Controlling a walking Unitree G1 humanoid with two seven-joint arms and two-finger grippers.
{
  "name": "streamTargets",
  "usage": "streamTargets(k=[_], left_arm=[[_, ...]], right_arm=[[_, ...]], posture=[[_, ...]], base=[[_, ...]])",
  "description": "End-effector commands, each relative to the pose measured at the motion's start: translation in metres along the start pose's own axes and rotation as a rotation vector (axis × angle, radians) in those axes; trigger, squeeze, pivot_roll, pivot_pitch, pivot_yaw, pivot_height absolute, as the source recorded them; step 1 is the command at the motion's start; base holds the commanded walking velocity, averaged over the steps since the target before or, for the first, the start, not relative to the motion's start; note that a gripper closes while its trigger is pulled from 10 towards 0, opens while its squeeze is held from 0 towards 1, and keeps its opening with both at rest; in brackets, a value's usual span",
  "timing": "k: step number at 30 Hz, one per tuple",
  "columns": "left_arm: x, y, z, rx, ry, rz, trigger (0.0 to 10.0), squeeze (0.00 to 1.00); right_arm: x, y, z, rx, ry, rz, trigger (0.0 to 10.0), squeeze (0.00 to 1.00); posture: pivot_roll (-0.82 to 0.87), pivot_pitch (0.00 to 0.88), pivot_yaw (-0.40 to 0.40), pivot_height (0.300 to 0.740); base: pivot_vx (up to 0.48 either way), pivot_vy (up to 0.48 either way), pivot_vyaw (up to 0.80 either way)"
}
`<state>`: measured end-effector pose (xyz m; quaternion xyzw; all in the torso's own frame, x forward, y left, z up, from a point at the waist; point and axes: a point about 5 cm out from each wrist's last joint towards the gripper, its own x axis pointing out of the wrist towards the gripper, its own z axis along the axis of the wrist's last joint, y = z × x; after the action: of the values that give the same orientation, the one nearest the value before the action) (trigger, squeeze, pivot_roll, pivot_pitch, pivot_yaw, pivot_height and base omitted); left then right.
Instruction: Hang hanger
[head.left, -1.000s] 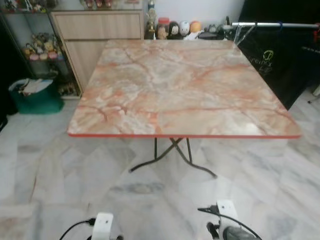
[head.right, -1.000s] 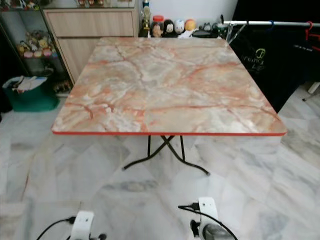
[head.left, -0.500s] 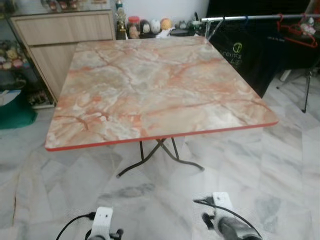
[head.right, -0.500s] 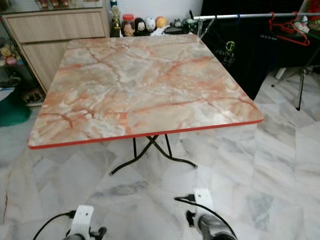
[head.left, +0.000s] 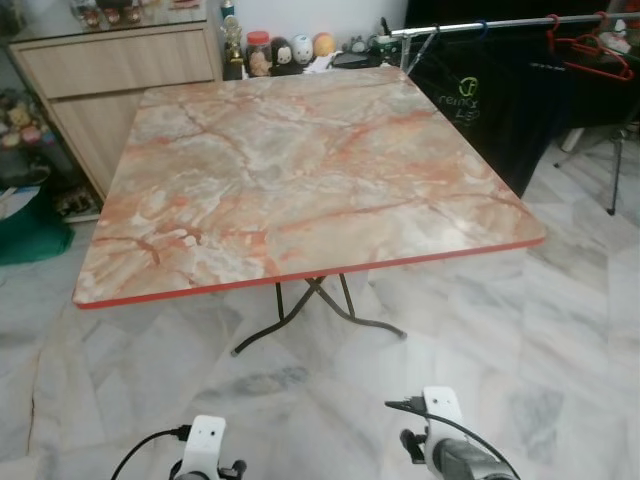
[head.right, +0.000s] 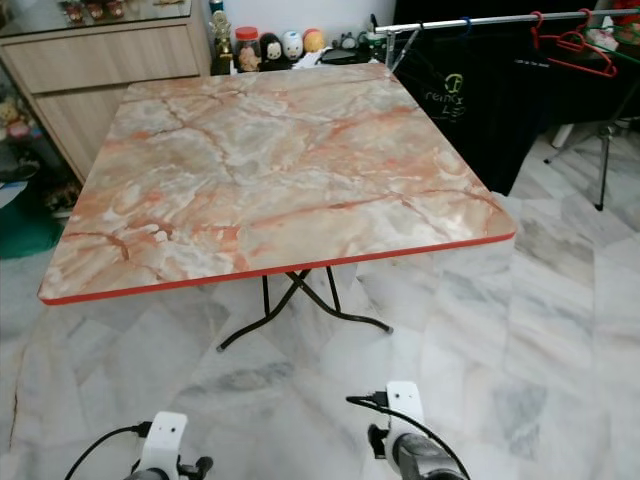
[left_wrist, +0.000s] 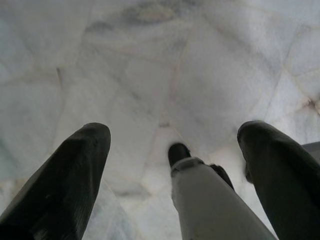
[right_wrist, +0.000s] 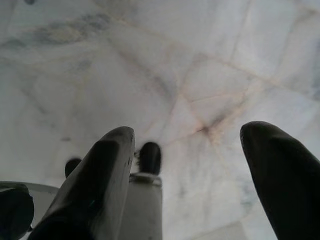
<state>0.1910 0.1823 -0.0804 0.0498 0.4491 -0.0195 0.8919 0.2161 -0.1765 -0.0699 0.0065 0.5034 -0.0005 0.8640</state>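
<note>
Two tools hang low over the pale marble floor (left_wrist: 150, 65), both spread wide and holding nothing: the left tool (left_wrist: 175, 150) and the right tool (right_wrist: 187, 155), each pointing down past the robot's own legs. Beyond them stands the square marble-patterned table with a red edge (head.left: 300, 170) on folding black legs, its top bare. Farther off, up and to the right, a horizontal silver clothes rail (head.right: 480, 20) carries red wire hangers (head.right: 565, 45) near its far right end. Those hangers lie well apart from both tools, so the right arm looks nearer.
</note>
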Motion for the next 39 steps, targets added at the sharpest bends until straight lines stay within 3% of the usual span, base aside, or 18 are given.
streamTargets(k=[1, 10, 39], left_arm=[[-0.0002, 0.0024, -0.0025, 0.002, 0.022, 0.012, 10.0, 0.00], [0.0015, 0.0024, 0.0071, 0.004, 0.000, 0.006, 10.0, 0.00], [0.0012, 0.0005, 0.0048, 0.003, 0.005, -0.001, 10.0, 0.00]], right_arm=[[0.0003, 0.0043, 0.0047, -0.011, -0.004, 0.012, 10.0, 0.00], [0.0000, 0.0042, 0.0142, -0.016, -0.030, 0.013, 10.0, 0.00], [-0.0002, 0.0019, 0.0126, -0.016, -0.026, 0.015, 10.0, 0.00]], posture=[[-0.05, 0.000, 0.016, 0.740], [-0.08, 0.000, 0.026, 0.740], [-0.07, 0.000, 0.014, 0.740]], base=[[0.000, -0.364, 0.00], [0.000, -0.367, 0.00], [0.000, -0.468, 0.00]])
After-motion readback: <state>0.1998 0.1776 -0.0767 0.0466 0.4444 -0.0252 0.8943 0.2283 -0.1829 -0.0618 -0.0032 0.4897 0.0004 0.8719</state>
